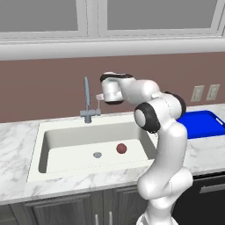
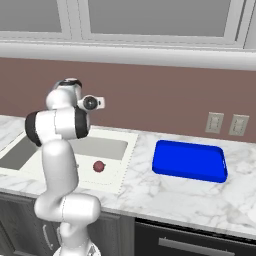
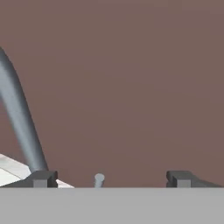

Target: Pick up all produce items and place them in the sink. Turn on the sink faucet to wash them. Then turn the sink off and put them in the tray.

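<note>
Grey faucet (image 1: 88,103) spout upright; hand (image 3: 111,178) spread wide, empty, straddling side lever (image 3: 99,179).

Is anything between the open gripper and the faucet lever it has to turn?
Nothing visible does. In the hand view the gripper is open, its fingertips spread wide, and the faucet lever shows in the gap between them against the bare wall. The spout rises off to one side. The red fruit lies on the sink floor.

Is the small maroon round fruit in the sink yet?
In. The small maroon round fruit rests on the floor of the off-white rectangular sink basin, right of the round metal drain.
</note>
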Available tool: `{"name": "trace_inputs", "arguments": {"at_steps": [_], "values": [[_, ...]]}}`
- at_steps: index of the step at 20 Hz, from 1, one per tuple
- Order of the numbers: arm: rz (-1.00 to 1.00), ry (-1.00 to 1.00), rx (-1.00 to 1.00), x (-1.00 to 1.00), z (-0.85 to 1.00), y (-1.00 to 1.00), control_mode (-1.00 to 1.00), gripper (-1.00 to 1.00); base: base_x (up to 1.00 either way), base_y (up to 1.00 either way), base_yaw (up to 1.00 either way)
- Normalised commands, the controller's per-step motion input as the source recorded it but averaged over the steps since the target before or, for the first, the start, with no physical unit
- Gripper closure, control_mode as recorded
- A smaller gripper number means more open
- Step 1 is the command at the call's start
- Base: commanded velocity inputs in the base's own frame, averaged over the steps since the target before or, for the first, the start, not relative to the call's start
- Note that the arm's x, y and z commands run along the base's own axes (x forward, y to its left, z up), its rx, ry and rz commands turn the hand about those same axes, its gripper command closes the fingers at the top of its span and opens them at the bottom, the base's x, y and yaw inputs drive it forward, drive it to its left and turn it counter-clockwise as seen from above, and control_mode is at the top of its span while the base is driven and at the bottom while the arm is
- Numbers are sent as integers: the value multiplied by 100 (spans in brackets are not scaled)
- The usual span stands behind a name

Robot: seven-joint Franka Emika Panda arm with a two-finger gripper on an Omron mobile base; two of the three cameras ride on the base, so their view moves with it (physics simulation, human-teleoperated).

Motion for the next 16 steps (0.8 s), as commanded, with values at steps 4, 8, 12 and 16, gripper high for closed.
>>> {"name": "trace_inputs", "arguments": {"at_steps": [4,8,12,16], "values": [[-10,-5,0,-87,7,-33,-100,-100,0,0,0],[-11,-3,0,-87,9,-26,-100,-100,0,0,0],[-12,-1,-1,-79,30,-26,-100,-100,0,0,0],[-12,0,-2,-69,47,-26,-100,-100,0,0,0]]}}
